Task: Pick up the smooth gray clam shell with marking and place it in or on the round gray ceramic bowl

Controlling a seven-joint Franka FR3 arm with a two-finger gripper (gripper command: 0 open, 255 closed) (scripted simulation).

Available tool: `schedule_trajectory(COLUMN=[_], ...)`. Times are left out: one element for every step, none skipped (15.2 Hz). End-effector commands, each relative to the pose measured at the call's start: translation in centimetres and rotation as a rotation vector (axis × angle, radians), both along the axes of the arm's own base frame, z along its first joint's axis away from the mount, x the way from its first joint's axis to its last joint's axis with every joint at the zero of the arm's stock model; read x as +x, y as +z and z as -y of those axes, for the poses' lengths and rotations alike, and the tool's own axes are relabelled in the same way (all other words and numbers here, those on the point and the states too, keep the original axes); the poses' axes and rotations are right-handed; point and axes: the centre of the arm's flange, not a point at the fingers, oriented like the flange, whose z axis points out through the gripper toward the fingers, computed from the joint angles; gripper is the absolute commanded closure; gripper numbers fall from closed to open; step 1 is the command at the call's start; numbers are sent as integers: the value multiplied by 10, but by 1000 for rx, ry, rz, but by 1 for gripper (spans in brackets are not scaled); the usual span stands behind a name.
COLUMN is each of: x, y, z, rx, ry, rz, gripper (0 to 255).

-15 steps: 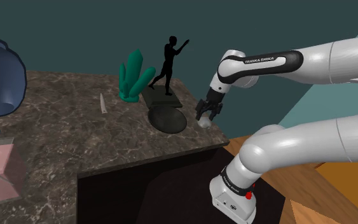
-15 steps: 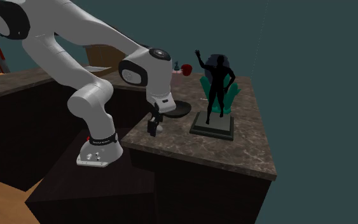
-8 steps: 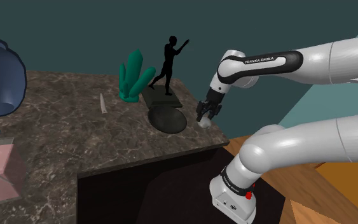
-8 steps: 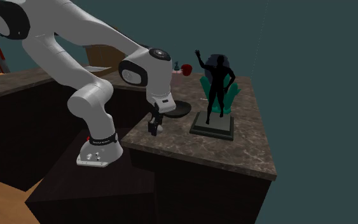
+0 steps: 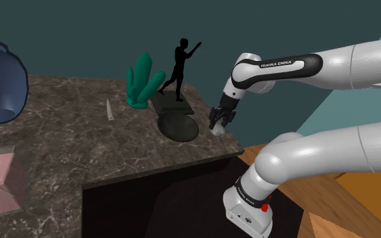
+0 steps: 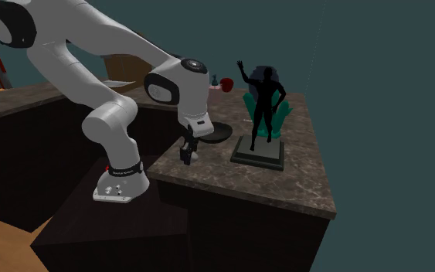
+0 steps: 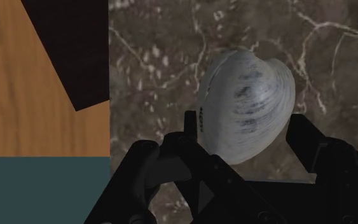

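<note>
Clam shell [image 7: 250,105], pale gray with dark streaks, clamped between the black gripper's [image 7: 245,122] fingers, over the marble counter's [image 5: 80,145] corner nearest the stand, dark round bowl [image 5: 178,126] close beside.

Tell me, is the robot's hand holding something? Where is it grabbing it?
Yes. The gripper is shut on the pale gray clam shell, with one black finger against each of its two opposite curved edges.

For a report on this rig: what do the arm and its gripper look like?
The arm has rounded white links with dark joints; a dark band reads FRANKA EMIKA. A small red mark sits near its base. The gripper is all black, with two fingers.
</note>
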Motion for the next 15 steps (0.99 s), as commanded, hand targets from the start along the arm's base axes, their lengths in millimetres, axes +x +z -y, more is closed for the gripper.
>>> schedule_trajectory(x=[0,0,0,0,0,0,0,0,0,0,0,-1,-1,10,18], y=[4,9,15,20,25,31,36,41,46,52,57,52,52,37,21], z=[0,0,0,0,0,0,0,0,0,0,0,0,0,11,23], rx=[1,1,1,1,1,1,1,1,1,1,1,0,0,30,59], ry=[0,0,0,0,0,0,0,0,0,0,0,0,0,-107,-215], rz=[-2,-2,-2,-2,-2,-2,-2,-2,-2,-2,-2,-1,-1,-88,-174], gripper=[255,255,255,255,255,255,255,255,255,255,255,255,0,0,0])
